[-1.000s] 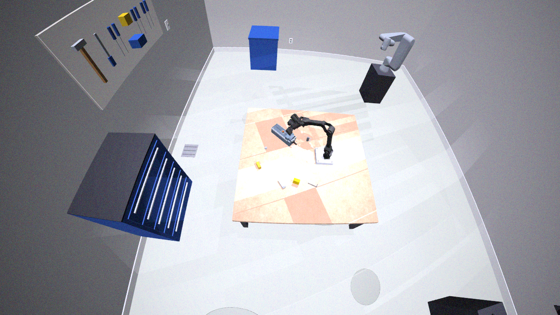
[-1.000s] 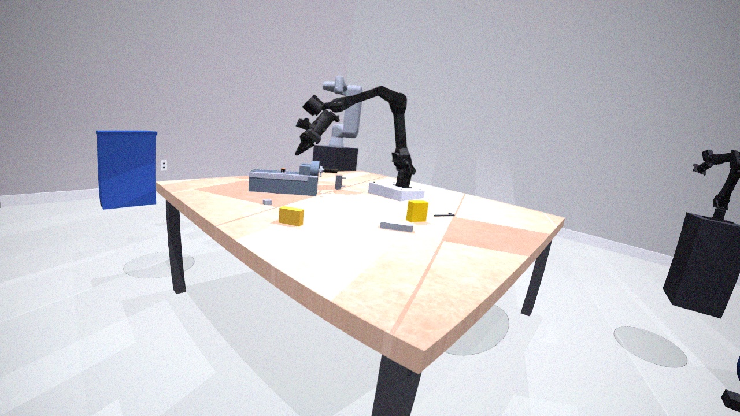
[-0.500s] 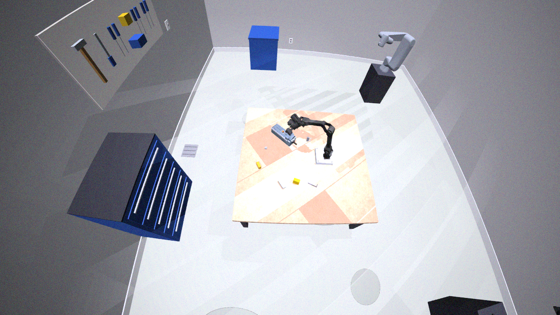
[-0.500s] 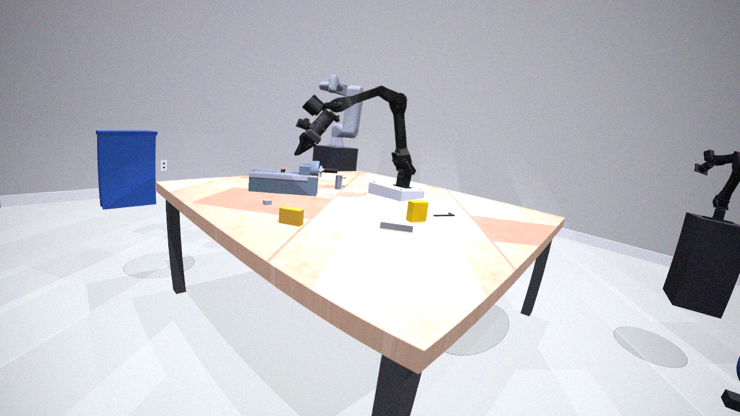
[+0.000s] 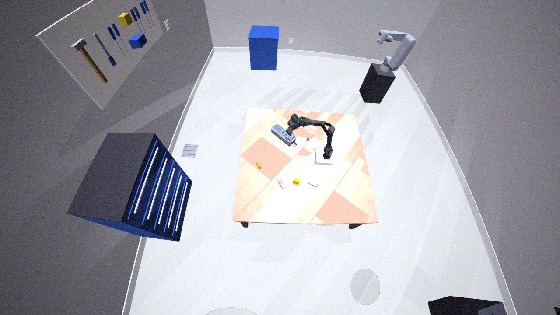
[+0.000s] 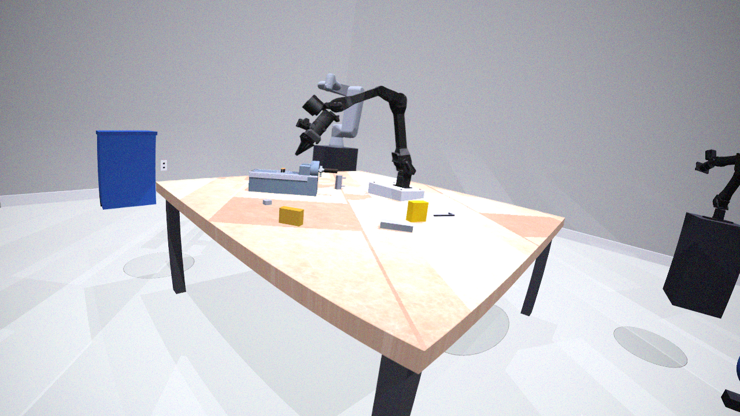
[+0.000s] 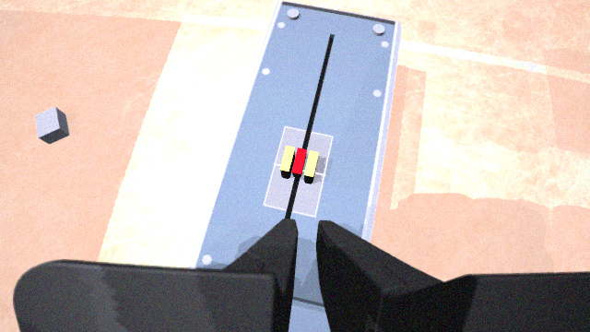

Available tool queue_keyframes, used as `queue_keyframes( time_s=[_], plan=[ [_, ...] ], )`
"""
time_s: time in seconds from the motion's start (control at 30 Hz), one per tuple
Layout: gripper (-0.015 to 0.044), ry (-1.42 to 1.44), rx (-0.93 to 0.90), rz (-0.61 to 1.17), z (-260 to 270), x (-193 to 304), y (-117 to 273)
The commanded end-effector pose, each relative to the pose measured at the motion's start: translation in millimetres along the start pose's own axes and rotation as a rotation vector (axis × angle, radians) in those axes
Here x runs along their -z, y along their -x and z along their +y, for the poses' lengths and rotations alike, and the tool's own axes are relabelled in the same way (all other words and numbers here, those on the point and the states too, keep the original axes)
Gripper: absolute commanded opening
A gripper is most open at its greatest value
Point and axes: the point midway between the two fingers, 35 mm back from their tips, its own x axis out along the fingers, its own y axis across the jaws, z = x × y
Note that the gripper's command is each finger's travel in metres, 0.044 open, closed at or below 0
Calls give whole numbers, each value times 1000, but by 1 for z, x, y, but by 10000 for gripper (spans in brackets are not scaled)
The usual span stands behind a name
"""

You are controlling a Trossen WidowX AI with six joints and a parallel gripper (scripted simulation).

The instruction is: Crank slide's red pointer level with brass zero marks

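Observation:
The blue-grey machine (image 5: 278,134) (image 6: 283,185) (image 7: 350,115) stands at the back left of the table. In the wrist view its red pointer (image 7: 300,160) sits between the left brass mark (image 7: 288,158) and the right brass mark (image 7: 312,163). All three look level there. The crank's black handle (image 6: 329,170) sticks out at the machine's right end; the wrist view does not show it. My gripper (image 5: 288,133) (image 6: 297,153) (image 7: 305,232) is shut, with only a narrow gap between the fingertips and nothing in it. It hangs above the machine, off the handle.
A small grey cube (image 5: 265,148) (image 6: 266,202) (image 7: 52,125), two yellow blocks (image 5: 296,181) (image 6: 417,211), a grey bar (image 5: 281,183) (image 6: 396,227) and a dark hex key (image 6: 443,214) lie on the table. A grey post (image 6: 338,182) stands near the crank.

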Motion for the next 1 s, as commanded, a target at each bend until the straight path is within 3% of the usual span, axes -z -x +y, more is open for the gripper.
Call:
queue_keyframes(
  time_s=[0.0,0.53,0.97],
  plan=[
    [0,0,0,0,0,0,0],
    [0,0,-1,0,0,0,0],
    [341,0,-1,0,0,0,0]
  ],
)
